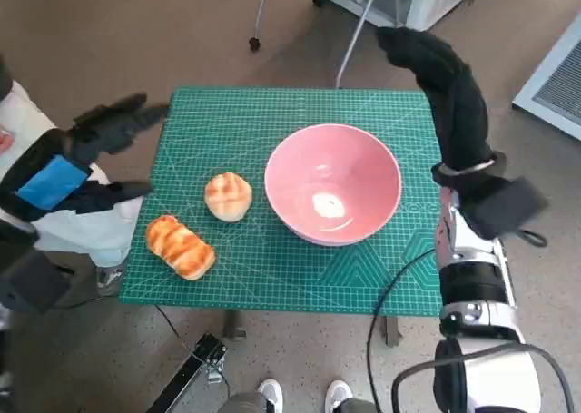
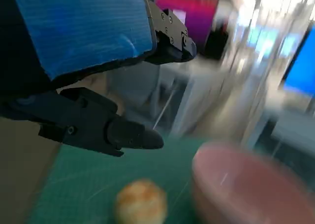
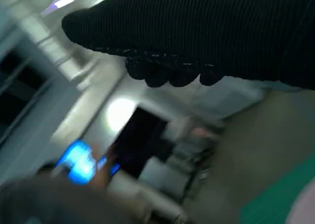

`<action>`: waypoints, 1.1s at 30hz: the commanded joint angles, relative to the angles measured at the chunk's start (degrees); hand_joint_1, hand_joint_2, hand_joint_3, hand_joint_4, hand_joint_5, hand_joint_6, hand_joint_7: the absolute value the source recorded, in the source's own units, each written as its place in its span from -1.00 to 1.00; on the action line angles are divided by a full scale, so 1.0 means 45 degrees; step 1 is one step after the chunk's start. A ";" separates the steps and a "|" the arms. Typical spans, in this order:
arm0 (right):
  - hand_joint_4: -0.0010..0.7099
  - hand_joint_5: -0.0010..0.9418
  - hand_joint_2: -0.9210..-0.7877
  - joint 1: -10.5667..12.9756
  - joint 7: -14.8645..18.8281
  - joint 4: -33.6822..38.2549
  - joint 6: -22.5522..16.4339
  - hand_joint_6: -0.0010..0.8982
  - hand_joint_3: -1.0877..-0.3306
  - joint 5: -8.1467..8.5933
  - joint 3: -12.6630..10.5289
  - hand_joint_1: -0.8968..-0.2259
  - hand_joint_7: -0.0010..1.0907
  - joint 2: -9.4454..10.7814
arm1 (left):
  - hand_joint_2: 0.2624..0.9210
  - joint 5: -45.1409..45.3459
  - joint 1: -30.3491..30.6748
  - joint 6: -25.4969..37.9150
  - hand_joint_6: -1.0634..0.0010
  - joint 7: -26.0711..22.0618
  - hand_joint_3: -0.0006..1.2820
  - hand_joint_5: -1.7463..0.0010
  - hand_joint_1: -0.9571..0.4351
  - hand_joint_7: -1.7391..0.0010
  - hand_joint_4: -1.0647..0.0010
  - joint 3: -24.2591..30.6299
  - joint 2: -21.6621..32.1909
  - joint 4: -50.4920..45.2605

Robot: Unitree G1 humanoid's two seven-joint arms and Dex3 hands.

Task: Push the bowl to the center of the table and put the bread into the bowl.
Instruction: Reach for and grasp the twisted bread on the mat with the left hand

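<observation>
The pink bowl [image 1: 333,182] stands empty near the middle of the green mat [image 1: 245,113], a little right of centre. A round bun [image 1: 227,196] lies just left of it, and a striped loaf [image 1: 180,246] lies near the mat's front left corner. My left hand [image 1: 109,136] hovers off the table's left edge with fingers spread, holding nothing. The left wrist view shows its fingers [image 2: 113,130] above the bun [image 2: 141,202] and the blurred bowl [image 2: 246,189]. My gloved right hand [image 1: 436,63] is raised beyond the bowl's far right side, fingers stretched out, empty.
A metal chair frame [image 1: 354,41] and a white unit stand beyond the table's far edge. A person's feet [image 1: 304,395] show near the front edge. A black cable [image 1: 390,295] hangs by my right forearm.
</observation>
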 commanded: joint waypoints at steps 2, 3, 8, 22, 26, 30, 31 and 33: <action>-0.36 -0.98 -1.00 0.0668 0.0535 -0.0968 0.0517 -1.00 -0.24 0.0413 0.0298 -0.28 0.20 -0.0026 | 0.76 0.0800 -0.0372 0.0795 0.54 -0.1085 -1.00 1.00 0.23 1.00 0.91 -0.0764 0.0860 -0.0639; -0.37 -0.98 -1.00 0.0713 0.0574 -0.1091 0.0578 -1.00 -0.24 0.0462 0.0319 -0.27 0.20 -0.0036 | 0.74 0.0956 -0.0389 0.0834 0.55 -0.1169 -1.00 1.00 0.24 1.00 0.92 -0.0867 0.0925 -0.0672; -0.38 -0.98 -1.00 0.0853 0.0616 -0.1448 0.0683 -1.00 -0.25 0.0586 0.0353 -0.21 0.21 0.0009 | 0.69 0.1981 -0.0540 0.0525 0.55 -0.1233 -1.00 0.99 0.27 1.00 0.91 -0.1486 0.1061 -0.0628; -0.38 -0.98 -1.00 0.0999 0.0580 -0.1793 0.0760 -1.00 -0.29 0.0640 0.0477 -0.13 0.22 -0.0002 | 0.57 0.3437 -0.0922 0.0078 0.47 -0.1539 -1.00 0.96 0.20 0.98 0.74 -0.3098 0.0716 0.0347; -0.38 -0.98 -1.00 0.1029 0.0619 -0.1805 0.0734 -1.00 -0.31 0.0688 0.0465 -0.10 0.22 -0.0015 | 0.56 0.3744 -0.1031 0.0165 0.45 -0.1701 -1.00 0.96 0.21 0.97 0.69 -0.3537 0.0530 0.0592; -0.38 -0.98 -1.00 0.1068 0.0670 -0.1841 0.0736 -1.00 -0.32 0.0759 0.0456 -0.10 0.22 -0.0017 | 0.56 0.4046 -0.1127 0.0170 0.40 -0.1793 -1.00 0.95 0.21 0.96 0.60 -0.3967 0.0334 0.0886; -0.38 -0.98 -1.00 0.1084 0.0678 -0.1863 0.0739 -1.00 -0.32 0.0770 0.0455 -0.09 0.22 -0.0018 | 0.56 0.4118 -0.1139 0.0180 0.39 -0.1819 -1.00 0.95 0.21 0.96 0.57 -0.4053 0.0309 0.0919; -0.38 -0.98 -1.00 0.1106 0.0702 -0.1893 0.0752 -1.00 -0.33 0.0800 0.0447 -0.09 0.22 -0.0019 | 0.56 0.4292 -0.1169 0.0249 0.37 -0.1909 -1.00 0.95 0.21 0.95 0.55 -0.4229 0.0257 0.0947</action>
